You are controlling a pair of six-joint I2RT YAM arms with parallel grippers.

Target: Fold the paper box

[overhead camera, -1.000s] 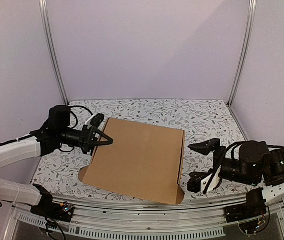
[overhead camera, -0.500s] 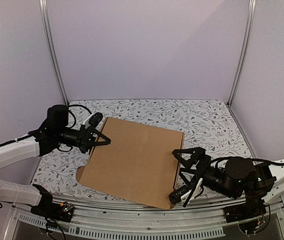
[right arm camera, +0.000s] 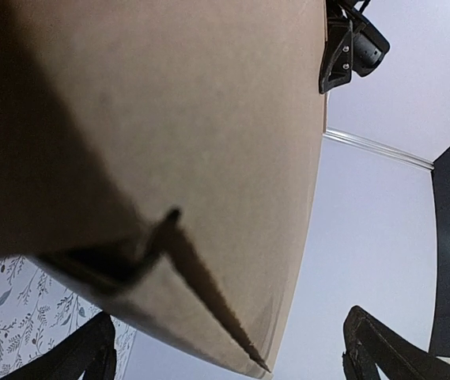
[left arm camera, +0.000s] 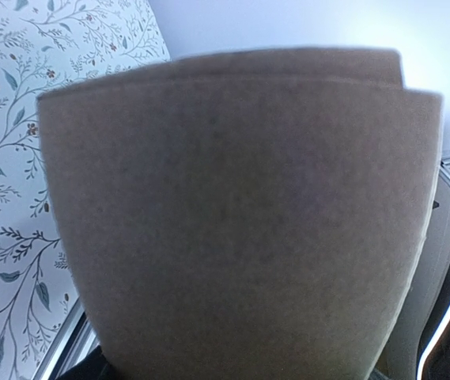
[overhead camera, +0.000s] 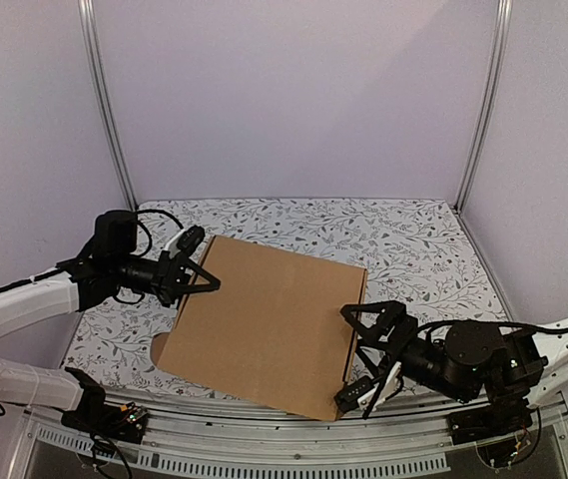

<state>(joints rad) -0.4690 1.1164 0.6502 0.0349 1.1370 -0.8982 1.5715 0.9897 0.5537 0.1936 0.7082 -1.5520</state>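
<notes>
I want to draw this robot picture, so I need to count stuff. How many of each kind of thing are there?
Paper box: 1
End effectors: 2, the left end effector and the right end effector
Flowery table: 1
Total: 4

A: What colour is the box [overhead camera: 264, 319] between the left pincer [overhead camera: 202, 262] and the right pincer [overhead camera: 358, 354]?
B: Plain brown, no print.
A: The table [overhead camera: 413, 239] beyond them?
B: White, with grey twigs and leaves and small reddish flowers.
A: The pincers?
B: Black, each with some white. Behind the left one the left arm [overhead camera: 24, 299] is white; the wall [overhead camera: 293, 100] is pale lilac.
</notes>
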